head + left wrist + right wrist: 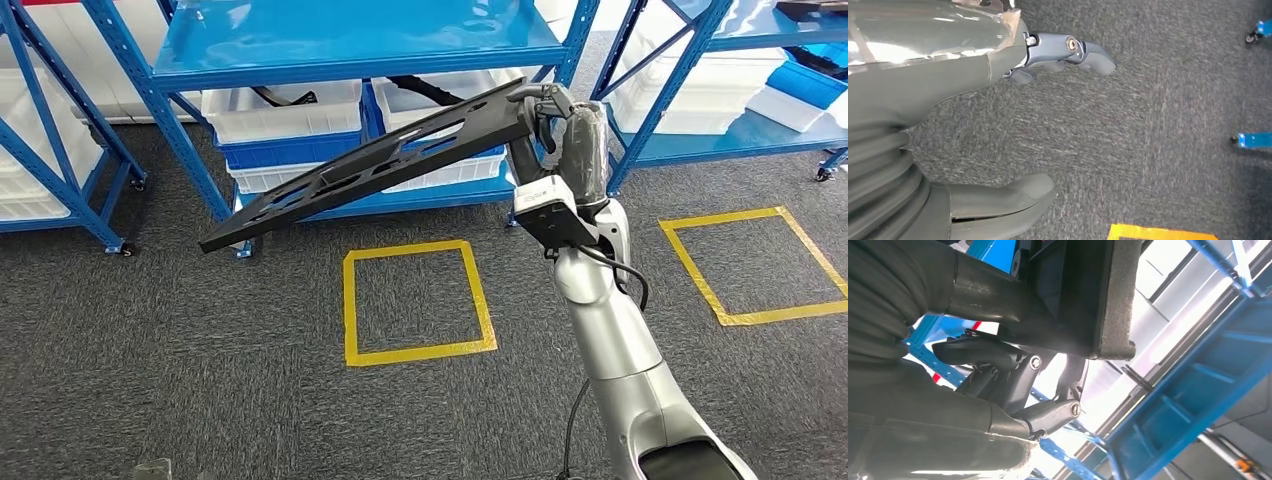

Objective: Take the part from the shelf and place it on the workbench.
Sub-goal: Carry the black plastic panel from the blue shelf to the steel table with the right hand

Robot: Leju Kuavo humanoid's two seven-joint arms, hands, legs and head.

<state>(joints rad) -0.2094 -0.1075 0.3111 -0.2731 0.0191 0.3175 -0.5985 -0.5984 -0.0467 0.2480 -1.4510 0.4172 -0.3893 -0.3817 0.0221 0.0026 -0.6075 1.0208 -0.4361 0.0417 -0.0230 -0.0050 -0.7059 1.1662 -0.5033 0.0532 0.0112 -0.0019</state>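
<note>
— Black, flat slotted plastic part (370, 165): where is it sitting for you?
— Upper centre of your head view, slanting; your right hand (560, 125) is gripping its end.
— Left hand (998, 125)?
— Hanging over grey carpet (1148, 125), fingers apart, holding nothing.

You had the right hand (560, 125) raised in front of the shelf (360, 50), gripping the part (370, 165) by its near end. From that hand the part ran out to the left and downward, tilted, its far end hanging above the carpet (200, 350) and clear of it. Behind the hand and the part, bins (285, 110) sat on the shelf's lower level. Below the hand and slightly left, a taped square (415, 300) lay on the carpet; a second taped square (760, 265) lay to the hand's right. Your left hand (948, 125) hung over the carpet, fingers apart, with a taped corner (1158, 232) nearby.
</note>
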